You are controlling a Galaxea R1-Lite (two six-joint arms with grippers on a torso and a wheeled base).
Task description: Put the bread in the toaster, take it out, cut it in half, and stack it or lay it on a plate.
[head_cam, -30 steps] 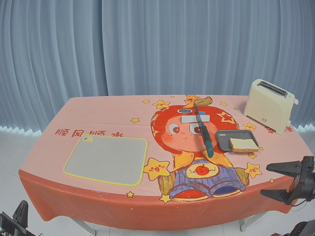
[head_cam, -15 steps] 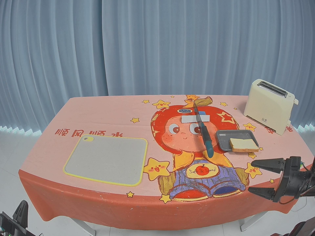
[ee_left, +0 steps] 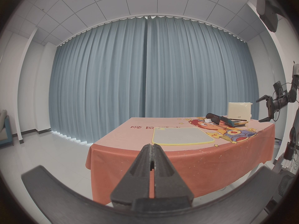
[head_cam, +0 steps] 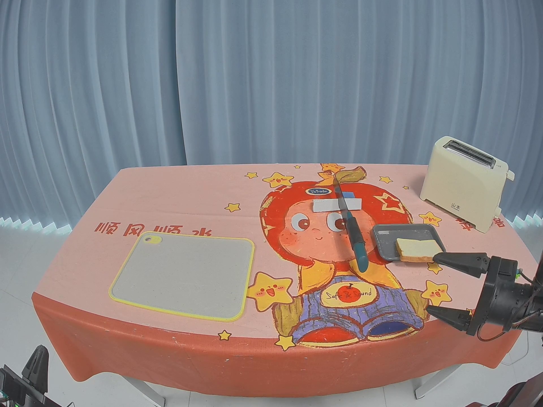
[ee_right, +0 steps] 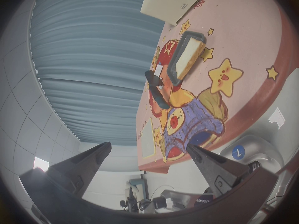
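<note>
My right end effector (head_cam: 432, 284) is hovering wide apart, empty, seemingly just beside the bread (head_cam: 418, 249) on the tray (head_cam: 390, 236); knife (head_cam: 352, 227) lying alongside.

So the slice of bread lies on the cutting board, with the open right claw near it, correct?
Not quite: the head view shows the bread on the grey tray, not on the cutting board. The open right claw is near it.
</note>
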